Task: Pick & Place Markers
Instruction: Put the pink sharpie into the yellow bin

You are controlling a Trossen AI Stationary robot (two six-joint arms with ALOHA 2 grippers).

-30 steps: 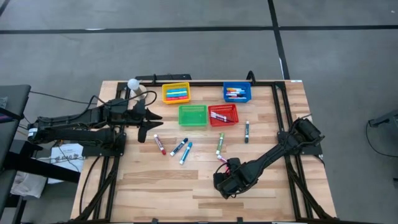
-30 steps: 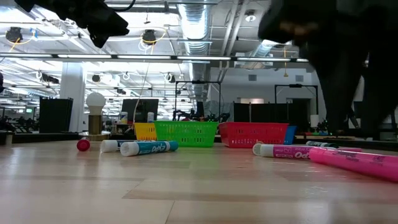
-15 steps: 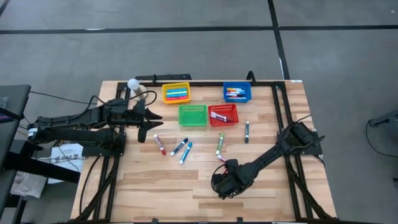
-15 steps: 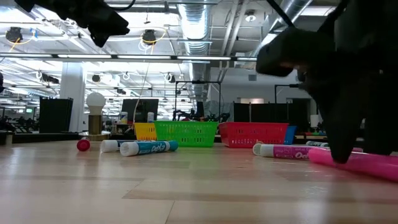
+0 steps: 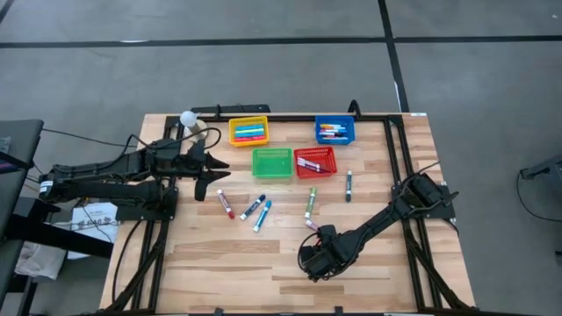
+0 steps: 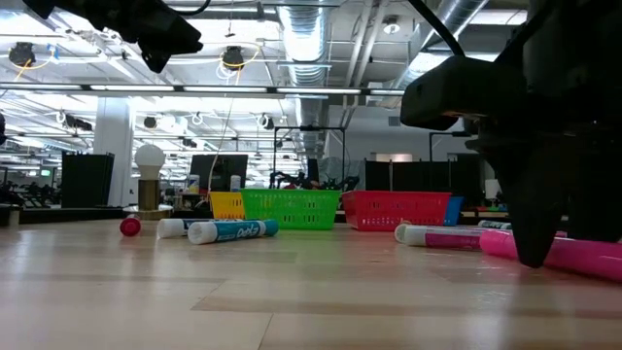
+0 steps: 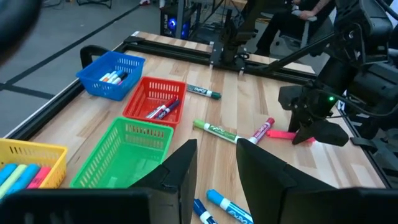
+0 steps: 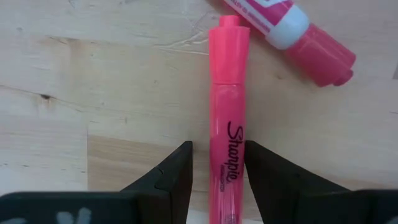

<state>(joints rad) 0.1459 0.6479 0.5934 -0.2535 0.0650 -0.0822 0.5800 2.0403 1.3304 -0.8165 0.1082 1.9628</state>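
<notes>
A pink marker (image 8: 227, 112) lies flat on the wooden table (image 5: 219, 263), also seen in the low view (image 6: 578, 255). My right gripper (image 8: 217, 155) points straight down over it, open, with one finger on each side of its barrel and the tips down near the table (image 6: 533, 255). A second pink marker (image 8: 292, 37) with a white band lies just beyond its cap. More markers lie loose mid-table: red (image 5: 226, 204), two blue (image 5: 257, 211), green (image 5: 310, 203) and dark (image 5: 349, 185). My left gripper (image 5: 211, 167) hangs open above the table's left side, holding nothing. My right gripper straddles the pink marker's barrel (image 8: 217, 140) from above, fingers across it. One finger (image 8: 264, 165) stands right against the barrel's side and the other (image 8: 177, 168) keeps a small gap. I cannot tell whether it touches. The marker lies flat on the table.
Four mesh baskets stand at the far side: yellow (image 5: 248, 132) and blue (image 5: 335, 131) with markers inside, green (image 5: 272, 163), and red (image 5: 315, 162) with markers. A white bulb (image 5: 187, 118) stands at the far left. Black frame rails (image 5: 397, 158) edge the table. Bare wood lies near the front edge.
My right gripper has come down onto the pink marker; its fingers, above the table a second ago, now reach the tabletop on either side of the marker. The marker has not moved.
</notes>
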